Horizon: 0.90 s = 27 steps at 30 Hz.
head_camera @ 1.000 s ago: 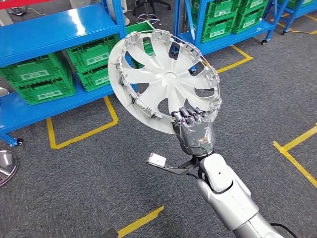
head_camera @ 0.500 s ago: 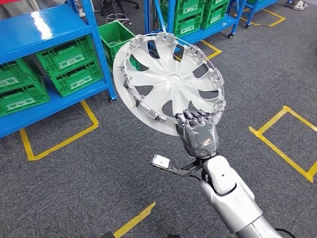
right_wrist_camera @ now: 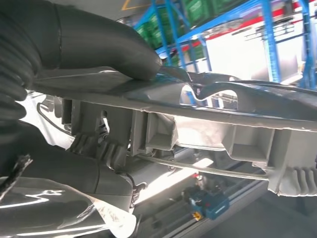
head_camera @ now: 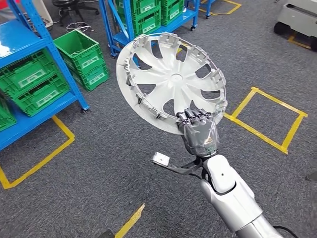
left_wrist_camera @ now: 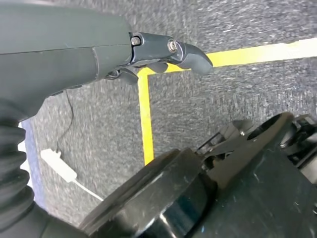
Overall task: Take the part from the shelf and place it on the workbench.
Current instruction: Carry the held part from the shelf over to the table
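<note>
Aloft at the centre of the head view, a silver wheel cover (head_camera: pixel 172 82) is held out over grey carpet by the robot's right hand (head_camera: pixel 198 134), whose dark fingers (head_camera: pixel 192 116) wrap over the lower rim of the disc. The cover is tilted, its ribbed inner face with clips around the edge turned toward the camera, its spokes fanning from a small hub. From the right wrist view, the thick grey thumb (right_wrist_camera: pixel 104 42) presses on one face of the rim (right_wrist_camera: pixel 209 111) while darker fingers close in from the other side, so the part is firmly clasped. The silver right arm (head_camera: pixel 232 196) rises from the lower right of the frame, a small white tag (head_camera: pixel 160 159) sticking out to the left of the wrist.

Blue shelving (head_camera: pixel 22 34) fills the upper left of the head view, with green crates (head_camera: pixel 33 82) on its lower level and another green crate (head_camera: pixel 82 54) standing on the floor beside it. More blue racks with green crates (head_camera: pixel 151 12) stand at the top centre. Yellow tape lines (head_camera: pixel 267 116) mark squares on the carpet at right and at lower left.

In the left wrist view, the left hand (left_wrist_camera: pixel 123 54) hangs above the carpet and a yellow tape corner (left_wrist_camera: pixel 145 109), its dark fingers bent at the joints and nothing in its grasp.
</note>
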Tool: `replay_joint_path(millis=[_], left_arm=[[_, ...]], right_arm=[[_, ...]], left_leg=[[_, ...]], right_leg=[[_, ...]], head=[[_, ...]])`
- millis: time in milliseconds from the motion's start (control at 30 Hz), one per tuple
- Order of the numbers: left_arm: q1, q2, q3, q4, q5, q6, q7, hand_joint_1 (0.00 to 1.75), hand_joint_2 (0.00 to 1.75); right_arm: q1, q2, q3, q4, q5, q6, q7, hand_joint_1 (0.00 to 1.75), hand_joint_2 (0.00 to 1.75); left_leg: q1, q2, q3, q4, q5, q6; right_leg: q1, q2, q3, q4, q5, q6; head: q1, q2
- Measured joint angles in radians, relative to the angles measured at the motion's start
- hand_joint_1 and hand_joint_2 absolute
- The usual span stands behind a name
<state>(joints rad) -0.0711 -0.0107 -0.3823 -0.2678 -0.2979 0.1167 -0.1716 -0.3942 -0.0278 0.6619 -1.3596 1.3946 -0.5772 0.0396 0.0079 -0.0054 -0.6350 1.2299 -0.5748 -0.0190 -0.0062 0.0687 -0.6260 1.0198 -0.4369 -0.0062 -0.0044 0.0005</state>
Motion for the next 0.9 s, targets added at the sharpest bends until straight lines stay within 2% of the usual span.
replay_joint_path(millis=[67,100,133,167,200,233,267,333,367,400,433,467,500,533,600,633,667,733,800,867,900], left_arm=[[0.005,0.0,0.0,0.0,-0.001,0.0,0.002,0.0,1.75],[0.007,-0.001,-0.001,0.001,-0.002,0.0,0.003,0.0,1.75],[0.008,-0.001,-0.001,0.001,-0.002,0.0,0.004,0.0,1.75],[0.008,-0.001,-0.001,0.001,-0.002,0.0,0.003,0.0,1.75],[0.007,-0.003,-0.001,0.001,-0.003,0.0,0.002,0.0,1.75],[0.006,-0.003,-0.001,0.001,-0.003,0.0,0.001,0.0,1.75],[0.006,-0.004,-0.001,0.001,-0.004,0.0,0.0,0.0,1.75],[0.008,-0.005,-0.001,0.001,-0.007,0.0,-0.002,0.0,1.75],[0.009,-0.004,-0.001,0.002,-0.008,-0.001,-0.003,0.0,1.75],[0.01,-0.003,-0.001,0.002,-0.009,-0.002,-0.003,0.0,1.75],[0.01,-0.002,-0.001,0.002,-0.009,-0.002,-0.003,0.0,1.75],[0.01,-0.001,-0.001,0.002,-0.009,-0.003,-0.004,0.0,1.75],[0.009,-0.001,-0.001,0.002,-0.01,-0.004,-0.004,0.0,1.75],[0.008,-0.001,-0.001,0.002,-0.01,-0.005,-0.004,0.0,1.75],[0.008,0.0,-0.001,0.002,-0.01,-0.006,-0.005,0.0,1.75],[0.008,0.0,-0.001,0.002,-0.01,-0.006,-0.005,0.0,1.75],[0.008,0.0,-0.001,0.002,-0.01,-0.006,-0.005,0.0,1.75],[0.006,0.002,-0.001,0.002,-0.01,-0.006,-0.006,0.0,1.75],[0.004,0.003,-0.001,0.002,-0.01,-0.005,-0.006,0.0,1.75],[0.005,0.003,-0.001,0.002,-0.009,-0.004,-0.007,0.0,1.75],[0.004,0.004,-0.001,0.002,-0.009,-0.004,-0.008,0.0,1.75]], right_arm=[[-0.001,0.0,0.0,0.0,0.005,0.0,0.003,1.75,1.75],[-0.003,0.0,0.0,0.0,0.008,0.001,0.006,1.75,1.75],[-0.003,-0.001,-0.001,-0.001,0.013,0.001,0.009,1.75,1.75],[-0.003,-0.002,-0.001,-0.001,0.018,0.002,0.012,1.75,1.75],[-0.002,-0.003,-0.002,-0.002,0.025,0.002,0.015,1.75,1.75],[-0.001,-0.005,-0.002,-0.002,0.034,0.002,0.017,1.75,1.75],[-0.002,-0.007,-0.002,-0.003,0.047,0.001,0.02,1.75,1.75],[-0.005,-0.01,-0.001,-0.003,0.086,0.001,0.028,1.75,1.75],[-0.006,-0.013,-0.001,-0.003,0.107,0.0,0.034,1.75,1.75],[-0.008,-0.015,-0.001,-0.003,0.126,0.001,0.039,1.75,1.75],[-0.009,-0.021,0.0,-0.003,0.14,0.001,0.046,1.75,1.75],[-0.013,-0.028,0.001,-0.003,0.147,0.001,0.055,1.75,1.75],[-0.019,-0.037,0.003,-0.003,0.15,0.002,0.067,1.75,1.75],[-0.028,-0.047,0.007,-0.003,0.151,0.002,0.083,1.75,1.75],[-0.058,-0.069,0.023,-0.003,0.152,0.003,0.125,1.75,1.75],[-0.075,-0.081,0.035,-0.003,0.152,0.004,0.147,1.75,1.75],[-0.09,-0.094,0.048,-0.003,0.152,0.006,0.167,1.75,1.75],[-0.111,-0.119,0.07,-0.003,0.152,0.01,0.194,1.75,1.75],[-0.126,-0.139,0.09,-0.003,0.152,0.015,0.21,1.75,1.75],[-0.14,-0.152,0.113,-0.003,0.152,0.021,0.226,1.75,1.75],[-0.146,-0.159,0.126,-0.003,0.152,0.023,0.234,1.75,1.75]], left_leg=[[0.008,-0.046,0.05,-0.12,0.064,0.0],[0.011,-0.068,0.068,-0.164,0.075,0.001],[0.012,-0.083,0.075,-0.185,0.073,0.003],[0.011,-0.082,0.077,-0.192,0.068,0.005],[0.011,-0.07,0.078,-0.197,0.066,0.01],[0.012,-0.058,0.078,-0.199,0.07,0.015],[0.012,-0.044,0.078,-0.202,0.072,0.022],[0.01,-0.015,0.078,-0.205,0.075,0.033],[0.008,0.0,0.078,-0.204,0.074,0.036],[0.007,0.014,0.078,-0.204,0.073,0.037],[0.006,0.027,0.078,-0.204,0.073,0.038],[0.005,0.038,0.079,-0.204,0.072,0.038],[0.004,0.049,0.08,-0.204,0.071,0.038],[0.004,0.059,0.081,-0.204,0.069,0.036],[-0.003,0.076,0.081,-0.202,0.065,0.03],[-0.006,0.085,0.08,-0.202,0.064,0.026],[-0.008,0.094,0.08,-0.202,0.064,0.023],[-0.007,0.103,0.085,-0.201,0.059,0.016],[-0.004,0.071,0.071,-0.161,0.029,0.008],[-0.003,0.024,0.018,-0.046,-0.027,0.005],[-0.003,0.013,-0.013,0.016,-0.049,0.004]], right_leg=[[-0.001,0.028,-0.004,0.008,0.0,0.005],[-0.002,0.04,-0.01,0.013,0.001,0.01],[-0.003,0.052,-0.018,0.015,0.004,0.017],[-0.004,0.063,-0.025,0.015,0.009,0.024],[-0.006,0.073,-0.031,0.014,0.013,0.032],[-0.005,0.063,-0.039,0.017,0.012,0.037],[-0.004,0.037,-0.05,0.033,0.0,0.042],[0.0,-0.034,-0.097,0.128,-0.052,0.049],[-0.001,-0.054,-0.127,0.196,-0.083,0.052],[-0.003,-0.062,-0.153,0.256,-0.105,0.054],[-0.004,-0.065,-0.166,0.288,-0.111,0.055],[-0.004,-0.068,-0.16,0.283,-0.099,0.055],[-0.004,-0.072,-0.134,0.239,-0.073,0.053],[-0.003,-0.085,-0.096,0.17,-0.043,0.05],[0.007,-0.115,-0.029,0.052,-0.012,0.04],[0.011,-0.123,-0.015,0.026,-0.01,0.035],[0.015,-0.12,-0.011,0.019,-0.014,0.031],[0.012,-0.101,-0.01,0.011,-0.011,0.02],[0.007,-0.085,-0.004,0.002,-0.007,0.008],[0.004,-0.068,-0.001,-0.002,-0.005,0.001],[0.004,-0.058,-0.001,-0.001,-0.005,-0.001]], head=[[0.001,0.0],[0.0,0.0],[0.0,0.0],[0.0,0.0],[0.0,0.0],[0.001,0.0],[0.004,0.0],[0.012,0.0],[0.016,0.0],[0.016,0.0],[0.016,0.0],[0.017,0.0],[0.017,0.0],[0.017,0.0],[0.016,0.0],[0.015,0.0],[0.013,0.0],[0.012,0.0],[0.01,0.0],[0.006,0.0],[0.005,0.0]])
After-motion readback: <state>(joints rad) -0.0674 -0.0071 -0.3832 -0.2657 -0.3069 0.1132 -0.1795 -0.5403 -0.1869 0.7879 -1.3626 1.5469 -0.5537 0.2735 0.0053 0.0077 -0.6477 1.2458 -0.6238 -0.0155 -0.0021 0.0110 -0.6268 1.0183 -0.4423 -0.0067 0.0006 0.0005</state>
